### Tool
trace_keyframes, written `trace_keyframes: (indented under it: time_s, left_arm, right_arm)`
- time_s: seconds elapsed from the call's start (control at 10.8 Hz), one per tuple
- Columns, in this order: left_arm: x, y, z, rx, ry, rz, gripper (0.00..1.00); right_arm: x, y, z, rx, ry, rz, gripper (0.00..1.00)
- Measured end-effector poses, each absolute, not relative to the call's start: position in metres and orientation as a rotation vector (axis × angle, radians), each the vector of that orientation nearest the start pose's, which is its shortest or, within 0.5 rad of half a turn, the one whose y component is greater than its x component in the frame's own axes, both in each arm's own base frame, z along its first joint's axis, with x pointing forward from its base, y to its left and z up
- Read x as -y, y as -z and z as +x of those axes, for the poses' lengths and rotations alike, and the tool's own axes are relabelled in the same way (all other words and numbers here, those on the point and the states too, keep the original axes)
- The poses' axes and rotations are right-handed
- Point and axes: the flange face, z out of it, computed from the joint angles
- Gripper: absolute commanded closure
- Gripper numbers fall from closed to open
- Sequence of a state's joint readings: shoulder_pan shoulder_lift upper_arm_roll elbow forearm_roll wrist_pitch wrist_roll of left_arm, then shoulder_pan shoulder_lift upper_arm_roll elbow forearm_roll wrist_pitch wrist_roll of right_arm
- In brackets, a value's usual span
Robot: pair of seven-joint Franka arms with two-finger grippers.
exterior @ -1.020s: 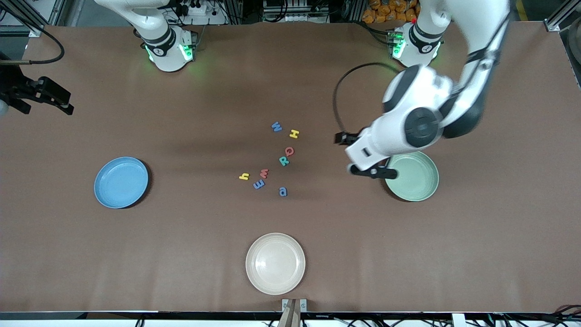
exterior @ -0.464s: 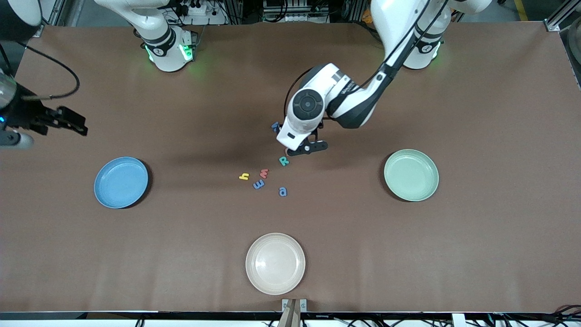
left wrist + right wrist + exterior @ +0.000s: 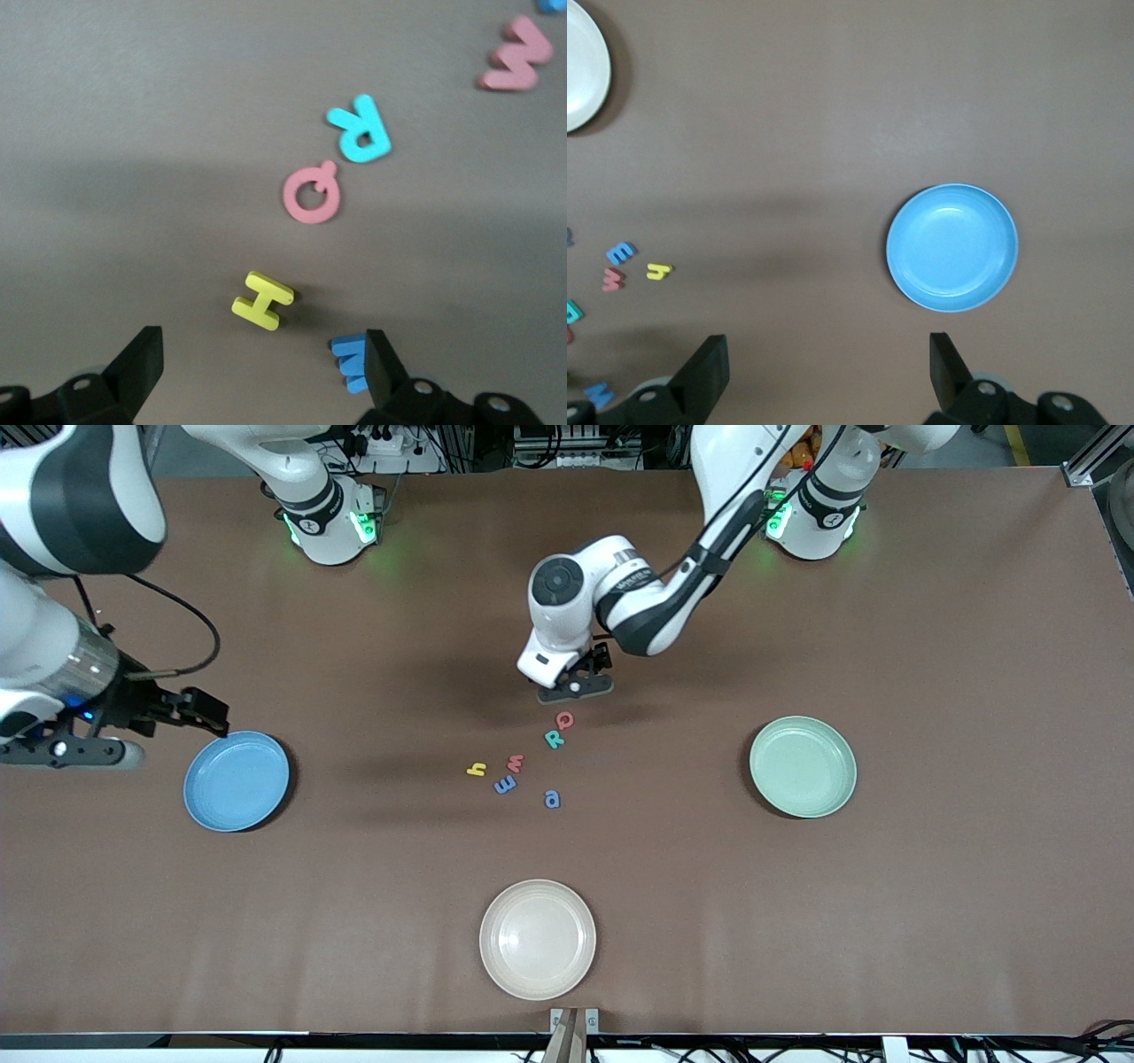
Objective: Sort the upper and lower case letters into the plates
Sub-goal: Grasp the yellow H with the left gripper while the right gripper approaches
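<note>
Foam letters lie mid-table: pink Q (image 3: 564,719), teal R (image 3: 555,738), pink w (image 3: 515,762), yellow h (image 3: 477,769), blue m (image 3: 505,784) and blue a (image 3: 552,799). My left gripper (image 3: 576,687) hangs open over the yellow H (image 3: 262,301) and blue W (image 3: 353,361), which it hides in the front view. The H sits just ahead of the gap of the left gripper (image 3: 263,354), and the W is beside one finger. The light blue plate (image 3: 236,781) and the mint green plate (image 3: 803,767) hold nothing. My right gripper (image 3: 66,753) is open and empty beside the blue plate (image 3: 952,248).
A cream-beige plate (image 3: 538,939) sits nearest the front camera, below the letters. Both arm bases stand along the edge farthest from that camera. Brown table surface stretches between the letters and each plate.
The left arm swung from over the green plate to above the H and W and came lower. The right arm moved in from the table's end toward the blue plate.
</note>
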State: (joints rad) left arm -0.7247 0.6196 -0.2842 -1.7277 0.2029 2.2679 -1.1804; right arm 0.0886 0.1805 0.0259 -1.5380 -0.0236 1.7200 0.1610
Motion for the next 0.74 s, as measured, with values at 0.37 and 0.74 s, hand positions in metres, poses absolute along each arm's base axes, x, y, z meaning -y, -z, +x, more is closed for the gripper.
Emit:
trace_keyframes:
  time_s: [0.37, 0.74]
  left_arm:
    - [0.549, -0.194, 0.342, -0.398, 0.047, -3.105, 0.00]
    - [0.514, -0.179, 0.370, -0.650, -0.011, -3.054, 0.00]
  right_arm:
    - [-0.090, -0.495, 0.638, -0.207, -0.011, -3.153, 0.00]
    - [-0.105, -0.455, 0.651, -0.520, -0.045, -3.121, 0.00]
